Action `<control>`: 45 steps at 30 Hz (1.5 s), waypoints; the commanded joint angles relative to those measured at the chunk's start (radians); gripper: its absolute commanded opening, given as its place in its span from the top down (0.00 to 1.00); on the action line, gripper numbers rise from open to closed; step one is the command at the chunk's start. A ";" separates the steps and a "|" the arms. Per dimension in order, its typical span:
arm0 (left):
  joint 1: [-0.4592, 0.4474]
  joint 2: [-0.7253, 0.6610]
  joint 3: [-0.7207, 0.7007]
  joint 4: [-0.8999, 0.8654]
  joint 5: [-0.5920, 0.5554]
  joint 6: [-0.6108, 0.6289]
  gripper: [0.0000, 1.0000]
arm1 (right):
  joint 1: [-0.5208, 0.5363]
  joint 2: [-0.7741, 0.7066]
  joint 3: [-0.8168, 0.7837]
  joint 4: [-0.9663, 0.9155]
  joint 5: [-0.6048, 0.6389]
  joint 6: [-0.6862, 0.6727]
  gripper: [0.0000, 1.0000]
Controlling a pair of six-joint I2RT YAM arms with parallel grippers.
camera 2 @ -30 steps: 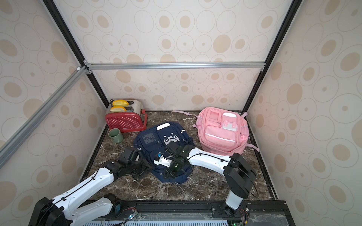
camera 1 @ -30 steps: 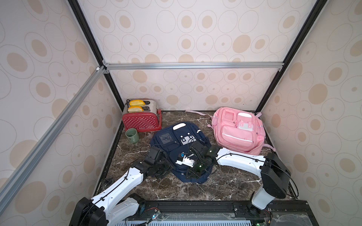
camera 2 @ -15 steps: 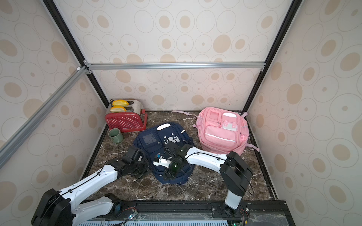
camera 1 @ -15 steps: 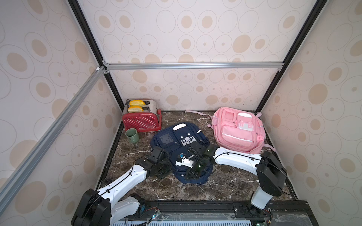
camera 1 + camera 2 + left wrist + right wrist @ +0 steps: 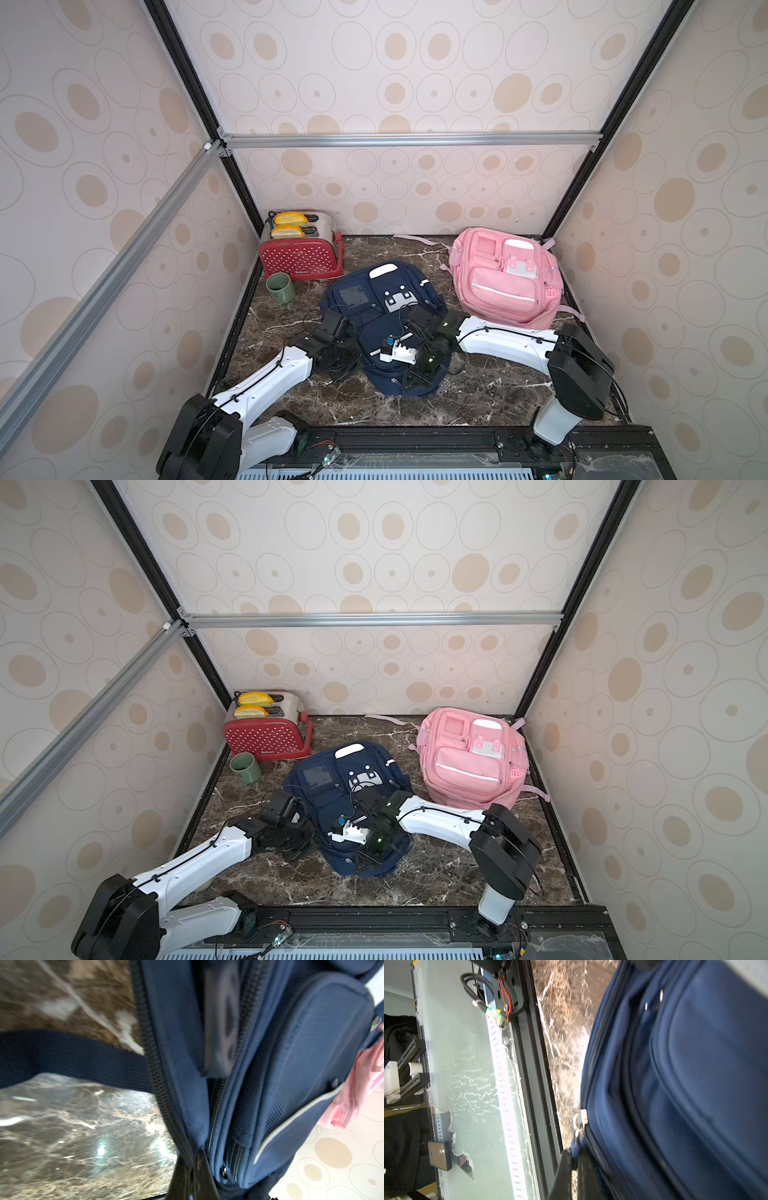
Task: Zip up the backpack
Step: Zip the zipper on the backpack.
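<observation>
Risk: the zipper pull (image 5: 576, 1147) is likely slipping free if the tug is leaving the track's line; slack fabric may be bunching and jamming if the left pinch loosens
Left gripper (image 5: 194, 1169): arm reaching low across the table (image 5: 478, 386), fingers (image 5: 182, 1180) pinching together on the navy backpack's (image 5: 374, 324) gaping edge beside the zipper teeth (image 5: 164, 1093)
Right gripper (image 5: 574, 1159): arm bending over the bag, fingers (image 5: 562, 1167) clamping the pull at its near edge
Backpack: lying flat mid-table, near the pink backpack (image 5: 503, 282)

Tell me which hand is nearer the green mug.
Left. The left hand pinches the edge of the navy backpack facing the green mug; the right hand sits farther off, at the backpack's near end.
</observation>
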 commanded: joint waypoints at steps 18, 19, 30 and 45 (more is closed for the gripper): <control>0.131 -0.013 0.031 -0.244 -0.169 0.244 1.00 | -0.031 -0.068 -0.031 -0.251 0.066 -0.071 1.00; 0.146 -0.019 0.025 -0.251 -0.171 0.256 1.00 | -0.031 -0.067 -0.030 -0.250 0.055 -0.072 1.00; 0.257 0.029 0.146 -0.343 -0.291 0.416 1.00 | -0.029 -0.071 -0.038 -0.220 -0.002 -0.047 1.00; 0.406 0.131 0.204 -0.334 -0.293 0.536 1.00 | -0.030 -0.134 -0.091 -0.209 -0.004 0.016 1.00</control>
